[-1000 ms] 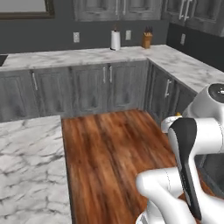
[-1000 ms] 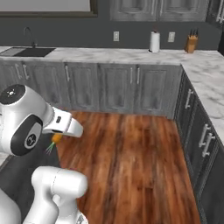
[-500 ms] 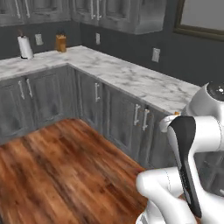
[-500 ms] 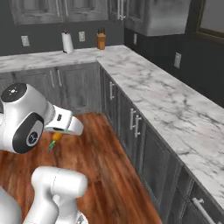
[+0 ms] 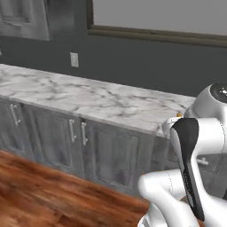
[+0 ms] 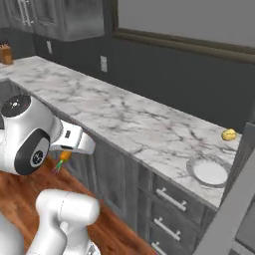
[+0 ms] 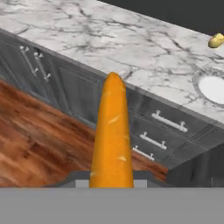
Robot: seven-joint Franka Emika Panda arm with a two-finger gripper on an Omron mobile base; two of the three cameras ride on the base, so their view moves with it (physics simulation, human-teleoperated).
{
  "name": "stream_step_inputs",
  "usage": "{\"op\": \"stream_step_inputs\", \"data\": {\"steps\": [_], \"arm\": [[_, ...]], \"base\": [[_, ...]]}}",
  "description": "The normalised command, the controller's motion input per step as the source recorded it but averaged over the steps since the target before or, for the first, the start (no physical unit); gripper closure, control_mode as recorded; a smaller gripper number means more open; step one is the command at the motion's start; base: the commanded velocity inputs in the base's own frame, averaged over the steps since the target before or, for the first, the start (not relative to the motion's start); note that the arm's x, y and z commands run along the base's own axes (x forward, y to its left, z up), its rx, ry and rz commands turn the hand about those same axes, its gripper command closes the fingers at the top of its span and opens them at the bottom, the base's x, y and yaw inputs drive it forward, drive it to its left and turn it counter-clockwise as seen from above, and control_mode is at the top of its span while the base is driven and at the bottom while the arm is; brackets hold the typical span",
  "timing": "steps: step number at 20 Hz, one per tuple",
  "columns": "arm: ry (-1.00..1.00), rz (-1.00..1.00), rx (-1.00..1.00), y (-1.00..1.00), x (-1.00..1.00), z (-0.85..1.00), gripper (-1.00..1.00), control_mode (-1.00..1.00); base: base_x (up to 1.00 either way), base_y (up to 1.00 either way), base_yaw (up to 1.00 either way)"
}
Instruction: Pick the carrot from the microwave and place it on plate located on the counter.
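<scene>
A white robot arm stands before a long kitchen counter (image 6: 124, 119) of grey-veined white marble, carrying the carrot (image 7: 112, 135) it has to set down. The gripper (image 6: 63, 155) is clenched on the carrot; in the right base view its orange body and green leafy end hang just below the hand, out over the wooden floor (image 6: 109, 229) in front of the grey drawers (image 6: 169, 199). The arm is folded in close to the robot's body, probably to keep the carrot steady and clear of the cabinets while the base drives. In the hand view the carrot's long axis runs along the gripper, from 6 o'clock up toward 12 o'clock, its rounded end leading and aimed at the counter's front edge. The grasp is at the near end, so most of its length juts forward. The plate (image 6: 210, 172), grey-rimmed with a white centre, lies flat near the counter's front edge, well apart from the carrot, at about 2 o'clock in the hand view. A small yellow lump (image 6: 229, 134) sits on the marble behind the plate, toward the dark wall (image 6: 164, 64). My reading is that the carry is under way and the carrot must yet be brought over the plate.
</scene>
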Motion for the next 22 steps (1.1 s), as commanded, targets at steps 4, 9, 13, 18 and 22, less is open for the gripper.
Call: {"op": "stream_step_inputs", "data": {"steps": [4,9,13,18,22], "arm": [[0.0,0.0,0.0,0.0,0.0,0.0,1.0,1.0],[0.0,0.0,0.0,0.0,0.0,0.0,1.0,1.0],[0.0,0.0,0.0,0.0,0.0,0.0,1.0,1.0],[0.0,0.0,0.0,0.0,0.0,0.0,1.0,1.0],[0.0,0.0,0.0,0.0,0.0,0.0,1.0,1.0]], "base": [[0.26,-0.13,-0.76],[0.41,0.0,-0.73],[0.59,0.0,-0.66],[0.54,0.06,-0.45],[0.22,0.36,-0.03]]}}
